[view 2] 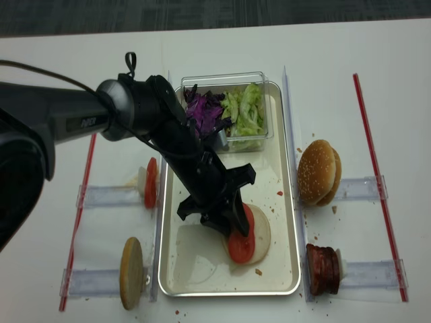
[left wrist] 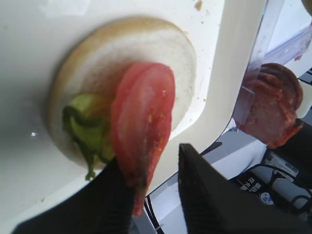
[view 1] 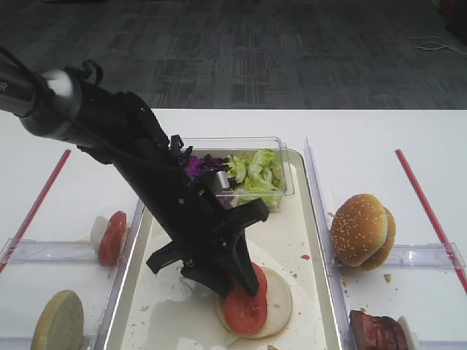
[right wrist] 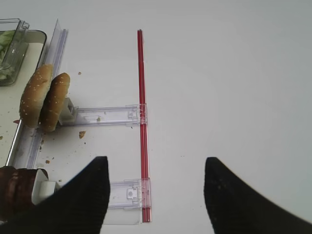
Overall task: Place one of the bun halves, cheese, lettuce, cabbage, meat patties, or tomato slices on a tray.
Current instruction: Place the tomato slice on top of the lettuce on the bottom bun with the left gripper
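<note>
White table (view 2: 222, 47), matte. Silvery metal tray (view 2: 286, 269), long rectangle with rounded corners, whitish crumb-flecked liner; its left side and much of its floor are covered by the left arm (view 2: 135, 111) in both high views. That arm is black, comes in from the left edge and slants down across the tray, wrist tipped toward the near end.

Clear plastic tub (view 2: 222, 79) at the tray's far end: shredded purple cabbage (view 2: 205, 108) on the left, crinkly green lettuce (view 2: 246, 111) on the right; arm overlaps the tub's left corner.

Flat pale bun half (left wrist: 146, 53) lies on the tray floor, a bit of green leaf on it. Left gripper (left wrist: 156, 183) pinches a tomato slice (left wrist: 144, 114) by its edge, slice leaning over the bun; whether it touches the bun I can't tell.

Off the tray: sesame buns (view 2: 318, 171) on edge at the right, glossy brown meat patties (view 2: 323, 269) near them, partly cropped in the first high view. More tomato slices (view 2: 151, 182) and a pale bun (view 2: 131, 272) on edge at the left.

Right gripper (right wrist: 156, 187): fingers spread wide over bare table, nothing between them, only the tips in frame.
</note>
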Motion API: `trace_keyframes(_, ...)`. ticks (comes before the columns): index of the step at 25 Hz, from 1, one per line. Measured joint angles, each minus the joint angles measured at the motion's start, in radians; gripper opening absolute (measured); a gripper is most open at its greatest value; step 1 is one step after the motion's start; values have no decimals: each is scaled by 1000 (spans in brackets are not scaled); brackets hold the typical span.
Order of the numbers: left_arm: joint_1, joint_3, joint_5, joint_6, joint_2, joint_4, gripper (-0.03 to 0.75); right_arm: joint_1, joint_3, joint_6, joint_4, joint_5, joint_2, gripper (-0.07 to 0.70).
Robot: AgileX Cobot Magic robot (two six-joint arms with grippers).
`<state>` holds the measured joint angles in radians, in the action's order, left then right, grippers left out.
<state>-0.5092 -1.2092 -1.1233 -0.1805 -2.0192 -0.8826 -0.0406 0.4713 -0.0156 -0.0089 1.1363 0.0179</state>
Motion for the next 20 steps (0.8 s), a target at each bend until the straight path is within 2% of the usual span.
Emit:
trace_keyframes(9,-26,-105,-56,127,0,174,229,0,0,0,0,0,0,466)
trace_keyframes(13,-30,-158,-62,192,0,273,229,0,0,0,0,0,0,466)
trace_keyframes(20,-30,-232,-70,249,0,364,229,0,0,2,0,0,0,466)
